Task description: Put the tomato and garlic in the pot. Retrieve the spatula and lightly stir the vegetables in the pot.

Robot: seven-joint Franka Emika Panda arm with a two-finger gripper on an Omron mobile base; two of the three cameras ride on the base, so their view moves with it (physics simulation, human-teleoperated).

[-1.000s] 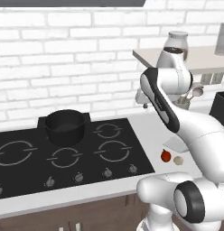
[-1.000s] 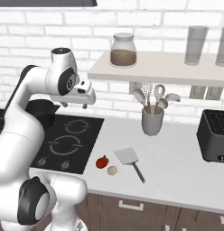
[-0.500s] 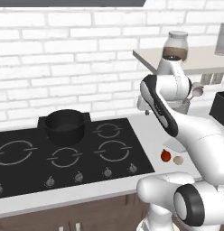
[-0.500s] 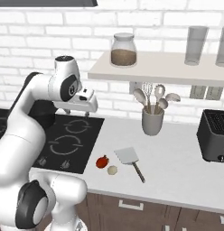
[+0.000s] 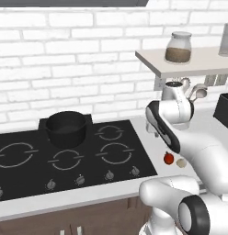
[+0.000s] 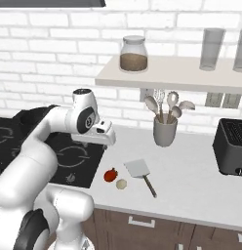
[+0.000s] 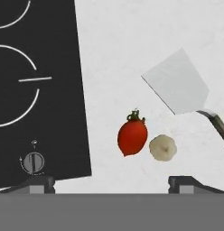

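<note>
Two dark fingertips of the gripper [image 7: 112,182] stand wide apart at the bottom of the hand view, holding nothing. Just ahead of them, between the jaws' lines, lie the tomato [image 7: 132,136] and the garlic [image 7: 162,147], nearly touching, on the pale speckled counter [image 7: 132,45]. Farther ahead, toward one jaw's side, rests the spatula [image 7: 179,83], blade flat. No writing can be read anywhere. Beyond the other jaw lies the black cooktop [image 7: 37,90] with its knob [image 7: 33,161]. The pot [image 5: 65,128] sits on a rear burner, well away. A utensil crock [image 6: 164,131], toaster [image 6: 232,146] and jar [image 6: 133,53] stand by the white brick wall [image 5: 65,55].
</note>
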